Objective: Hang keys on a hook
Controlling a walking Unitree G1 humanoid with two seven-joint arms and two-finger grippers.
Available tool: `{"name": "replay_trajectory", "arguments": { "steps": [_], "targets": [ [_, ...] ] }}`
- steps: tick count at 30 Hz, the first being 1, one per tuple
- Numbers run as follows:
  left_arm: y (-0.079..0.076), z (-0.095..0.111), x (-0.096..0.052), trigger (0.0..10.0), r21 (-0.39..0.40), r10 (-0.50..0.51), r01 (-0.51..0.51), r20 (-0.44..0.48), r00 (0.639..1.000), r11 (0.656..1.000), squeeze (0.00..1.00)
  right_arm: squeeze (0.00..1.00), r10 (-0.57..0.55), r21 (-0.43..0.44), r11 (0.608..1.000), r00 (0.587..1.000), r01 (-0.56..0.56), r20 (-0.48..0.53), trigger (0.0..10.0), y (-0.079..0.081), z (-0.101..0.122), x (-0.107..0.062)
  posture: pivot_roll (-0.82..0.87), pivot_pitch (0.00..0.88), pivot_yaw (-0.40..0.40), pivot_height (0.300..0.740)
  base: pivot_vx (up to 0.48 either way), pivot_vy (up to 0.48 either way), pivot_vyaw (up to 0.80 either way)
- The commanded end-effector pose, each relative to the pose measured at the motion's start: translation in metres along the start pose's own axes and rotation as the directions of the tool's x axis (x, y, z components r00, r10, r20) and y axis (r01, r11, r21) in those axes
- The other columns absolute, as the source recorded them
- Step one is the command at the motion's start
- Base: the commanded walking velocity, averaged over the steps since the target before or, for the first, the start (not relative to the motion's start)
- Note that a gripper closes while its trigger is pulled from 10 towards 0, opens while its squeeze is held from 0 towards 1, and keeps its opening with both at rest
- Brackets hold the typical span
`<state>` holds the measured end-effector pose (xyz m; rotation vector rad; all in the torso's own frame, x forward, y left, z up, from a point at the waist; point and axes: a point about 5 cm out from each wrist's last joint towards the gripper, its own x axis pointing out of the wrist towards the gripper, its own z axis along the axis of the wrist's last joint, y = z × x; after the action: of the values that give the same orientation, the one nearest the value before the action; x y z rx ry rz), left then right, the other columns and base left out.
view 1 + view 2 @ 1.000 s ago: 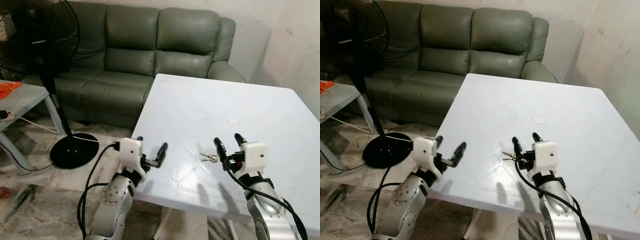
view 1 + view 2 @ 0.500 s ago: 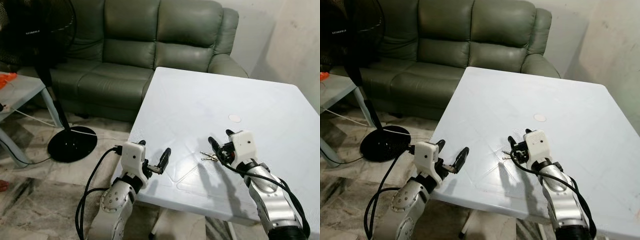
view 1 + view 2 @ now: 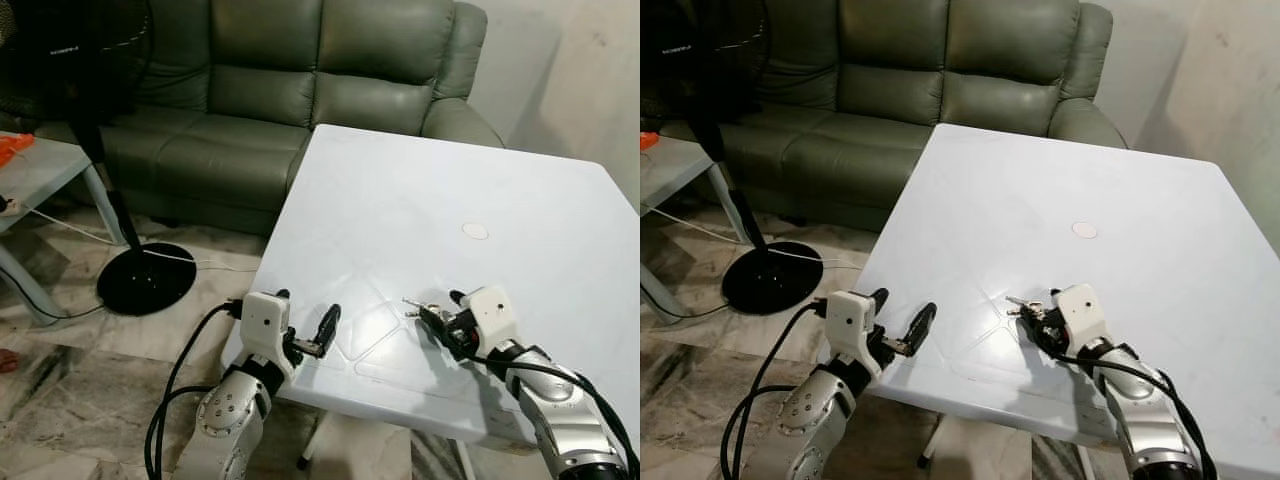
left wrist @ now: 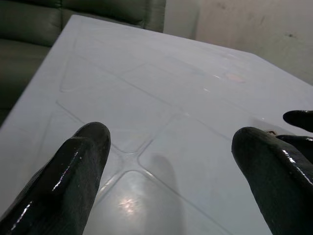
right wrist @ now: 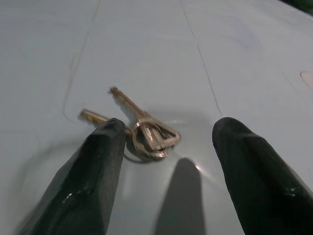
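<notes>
A dark green leather sofa (image 3: 300,90) sits against the far wall, and in front of it stands the square white plastic table (image 3: 520,200). Off to the robot's left a black pedestal fan (image 3: 110,150) stands on the marbled floor beside a small pale side table (image 3: 40,175). The left tool (image 3: 305,335) hovers at the near corner of the white table, its two black fingers spread apart and holding nothing. The right tool (image 5: 166,161) is low over the table top, fingers parted, with the small bunch of brass-coloured keys on a ring (image 5: 142,132) lying flat on the table between its fingertips, one finger (image 5: 98,166) just beside the ring. A small round mark (image 3: 475,231) shows farther along the table.
</notes>
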<state>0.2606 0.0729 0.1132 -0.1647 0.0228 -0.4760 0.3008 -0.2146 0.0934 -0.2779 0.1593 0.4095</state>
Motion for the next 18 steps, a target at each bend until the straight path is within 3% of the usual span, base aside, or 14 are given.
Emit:
{"name": "replay_trajectory", "arguments": {
  "steps": [1,5,6,7,8,10,12,13,16,17,18],
  "targets": [
    [-0.007,0.002,0.001,10.0,-0.022,-0.010,0.010,0.006,1.000,1.000,0.00,0.00,-0.010,-0.030,1.000,1.000,0.010,-0.007,10.0,-0.005,0.000,-0.005,0.01,0.129,-0.059,0.740,0.000,0.000,0.00],
    [-0.007,0.002,0.001,10.0,-0.024,-0.007,0.007,0.002,1.000,1.000,0.00,0.00,0.000,0.013,1.000,1.000,0.000,0.003,10.0,-0.003,0.003,-0.004,0.01,0.132,-0.058,0.740,0.000,0.000,0.00],
    [-0.007,0.003,0.001,10.0,-0.024,-0.006,0.006,0.002,1.000,1.000,0.00,0.00,0.006,0.012,1.000,1.000,-0.006,0.004,8.5,-0.002,0.004,-0.004,0.01,0.133,-0.058,0.740,0.000,0.000,0.00],
    [-0.007,0.003,0.001,10.0,-0.024,-0.004,0.004,0.002,1.000,1.000,0.00,0.00,0.015,0.011,1.000,1.000,-0.015,0.007,7.9,0.000,0.004,-0.003,0.01,0.134,-0.058,0.740,0.000,0.000,0.00],
    [-0.007,0.003,0.001,10.0,-0.022,-0.003,0.003,0.002,1.000,1.000,0.00,0.00,0.018,0.011,1.000,1.000,-0.018,0.016,8.4,0.002,0.005,-0.002,0.01,0.135,-0.059,0.740,0.000,0.000,0.00],
    [-0.006,0.003,0.001,10.0,-0.023,0.001,-0.001,0.001,1.000,1.000,0.00,0.00,0.036,0.017,0.999,0.999,-0.037,0.024,1.5,0.005,0.006,-0.001,0.01,0.136,-0.059,0.740,0.000,0.000,0.00],
    [-0.006,0.003,0.001,10.0,-0.023,0.003,-0.003,0.000,1.000,1.000,0.00,0.00,0.038,0.015,0.999,0.999,-0.038,0.026,1.9,0.006,0.007,-0.001,0.02,0.136,-0.061,0.740,0.000,0.000,0.00],
    [-0.005,0.003,0.000,10.0,-0.022,0.007,-0.007,0.000,1.000,1.000,0.00,0.00,0.045,0.020,0.999,0.998,-0.046,0.032,10.0,0.008,0.008,0.001,0.02,0.138,-0.063,0.740,0.000,0.000,0.00],
    [-0.005,0.003,0.000,10.0,-0.021,0.012,-0.012,-0.001,1.000,1.000,0.00,0.00,0.058,0.029,0.998,0.997,-0.059,0.041,10.0,0.011,0.010,0.001,0.02,0.138,-0.063,0.740,0.000,0.000,0.00],
    [-0.005,0.004,0.000,10.0,-0.022,0.013,-0.013,0.000,1.000,1.000,0.00,0.00,0.060,0.031,0.998,0.997,-0.061,0.041,8.0,0.011,0.010,0.002,0.02,0.139,-0.065,0.740,0.000,0.000,0.00],
    [-0.005,0.004,0.000,10.0,-0.022,0.013,-0.013,0.000,1.000,1.000,0.00,0.00,0.060,0.031,0.998,0.997,-0.061,0.041,8.0,0.011,0.010,0.002,0.02,0.139,-0.065,0.740,0.000,0.000,0.00]
  ]
}}
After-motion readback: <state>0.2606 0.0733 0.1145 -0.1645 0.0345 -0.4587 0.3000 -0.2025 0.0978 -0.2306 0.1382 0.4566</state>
